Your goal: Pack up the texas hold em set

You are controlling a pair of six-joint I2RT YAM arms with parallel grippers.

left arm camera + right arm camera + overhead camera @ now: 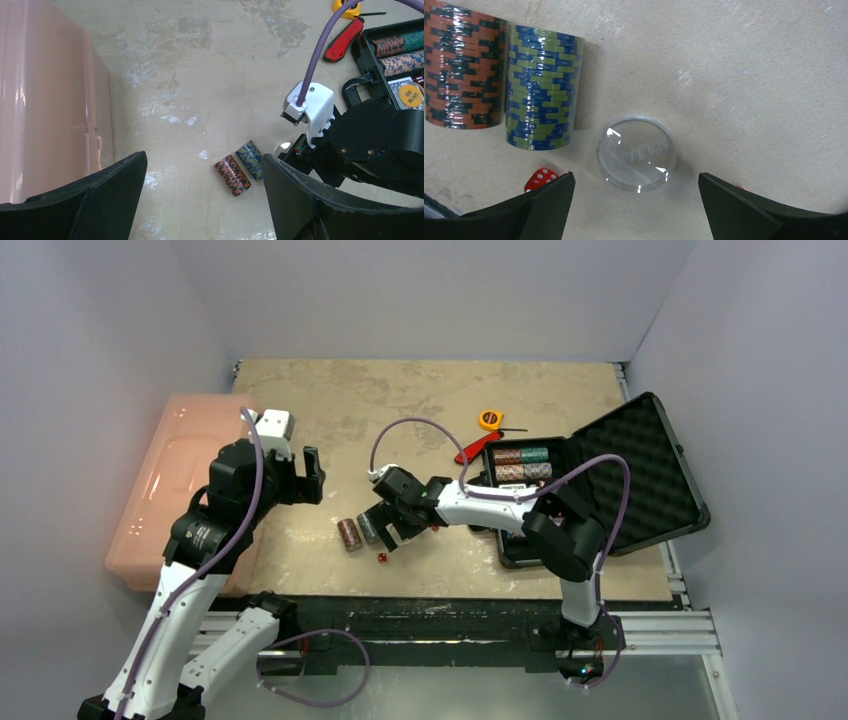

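Note:
The black case (600, 480) lies open at the right, foam lid (640, 465) tilted back, with chip rolls (520, 462) inside. On the table lie an orange chip roll (348, 534) and a blue-green chip roll (368, 527), side by side. My right gripper (392, 530) is open, low over a clear disc (636, 153) that lies just ahead of its fingertips; a red die (540, 179) lies by the left finger. My left gripper (305, 477) is open and empty, raised at the left; its view shows both loose rolls (232, 175) below.
A large pink bin (175, 485) stands at the left edge. A yellow tape measure (489, 420) and a red-handled tool (472, 448) lie behind the case. The red die (381, 558) lies near the front edge.

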